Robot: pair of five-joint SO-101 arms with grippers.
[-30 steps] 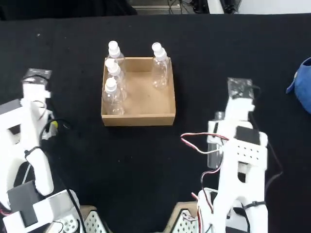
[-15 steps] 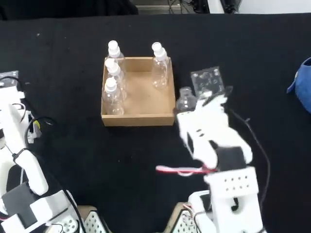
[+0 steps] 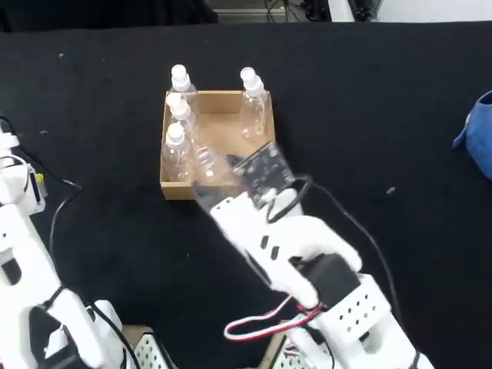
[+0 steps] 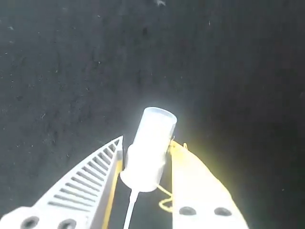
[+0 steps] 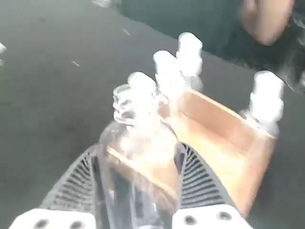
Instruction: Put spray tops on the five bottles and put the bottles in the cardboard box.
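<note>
The table (image 3: 400,115) is covered in black cloth, with a blue thing (image 3: 478,140) at the right edge and cables (image 3: 292,9) seen past the far edge. Four capped bottles (image 3: 177,150) are stood in the box (image 3: 273,134). An uncapped bottle (image 5: 136,143) is clamped in the right gripper (image 5: 138,160) over the box's near side. A spray top (image 4: 148,143) is pinched in the left gripper (image 4: 145,152), far left. Since half a second ago the uncapped bottle's been swung over from right of the box, and the left arm (image 3: 19,231) is pulled further left.
</note>
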